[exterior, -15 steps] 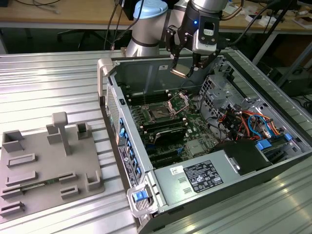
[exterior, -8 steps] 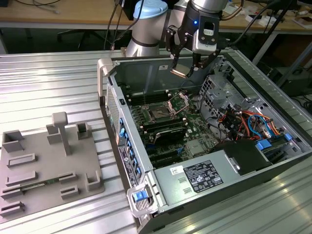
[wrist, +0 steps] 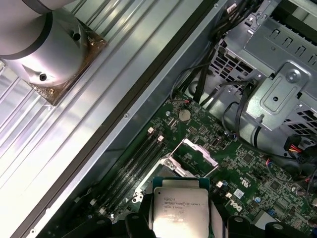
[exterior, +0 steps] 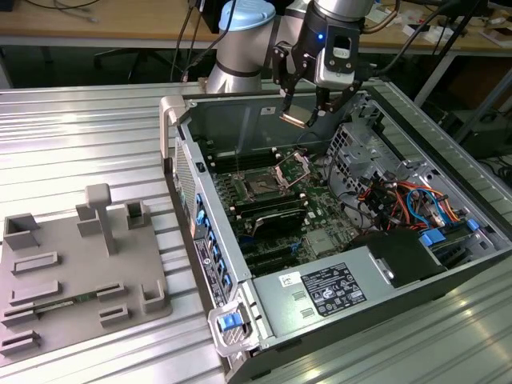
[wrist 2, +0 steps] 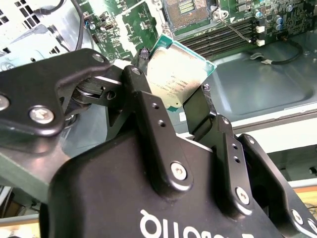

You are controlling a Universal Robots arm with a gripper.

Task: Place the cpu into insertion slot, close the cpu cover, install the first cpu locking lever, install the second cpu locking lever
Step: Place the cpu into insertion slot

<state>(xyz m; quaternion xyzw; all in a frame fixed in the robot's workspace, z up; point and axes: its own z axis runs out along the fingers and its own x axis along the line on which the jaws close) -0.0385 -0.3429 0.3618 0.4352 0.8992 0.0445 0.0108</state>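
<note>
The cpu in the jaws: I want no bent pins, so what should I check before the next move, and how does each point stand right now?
1. cpu clamped by the jaws on two opposite edges: ok.
2. insertion slot empty, with its dark centre bare: ok.
3. cpu cover raised off the slot on its hinge: ok.
4. cpu squared over the slot: cannot tell. In the exterior view it hangs well above the board, apart from the slot.

Silver-grey arm, pale-blue joint cap, black gripper with silver screws
</note>
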